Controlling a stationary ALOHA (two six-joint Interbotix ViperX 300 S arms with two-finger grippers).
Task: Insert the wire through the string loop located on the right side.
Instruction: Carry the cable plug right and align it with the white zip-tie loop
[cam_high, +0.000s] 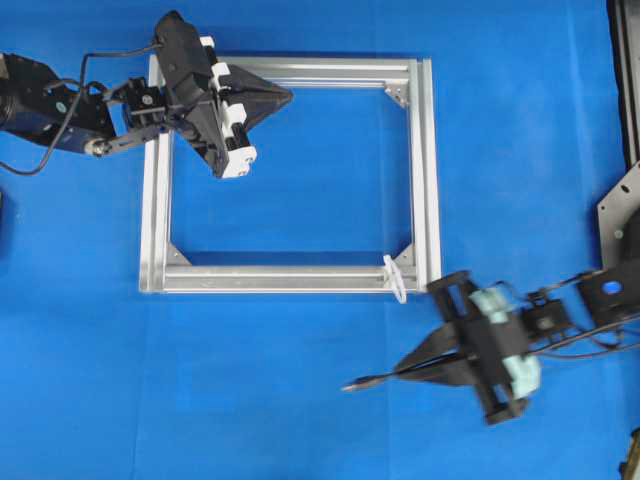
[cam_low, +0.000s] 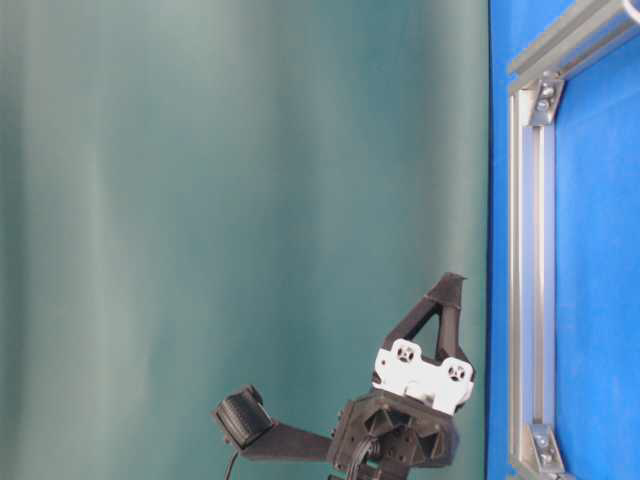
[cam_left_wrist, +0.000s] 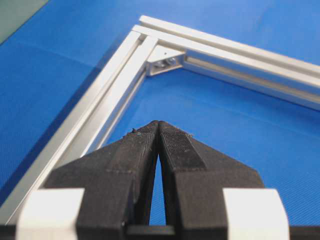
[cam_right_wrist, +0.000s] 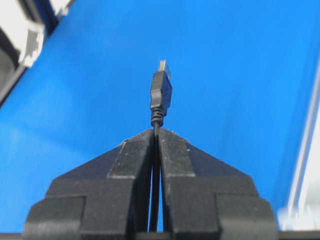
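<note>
Lying flat on blue cloth: square silver frame, largest thing in view. Hovering over its far left corner: left gripper, jaws pressed together, holding nothing. Hanging just outside the frame's near right corner: right gripper, pinched shut on the wire, plug tip sticking out ahead of the fingertips and pointing away from the frame. Sitting up and to the right of that plug tip, tied on the near rail: small white string loop. Judging progress: wire grasped, threading not yet begun; plug needing turning toward the loop. Showing no readable writing or labels.
</note>
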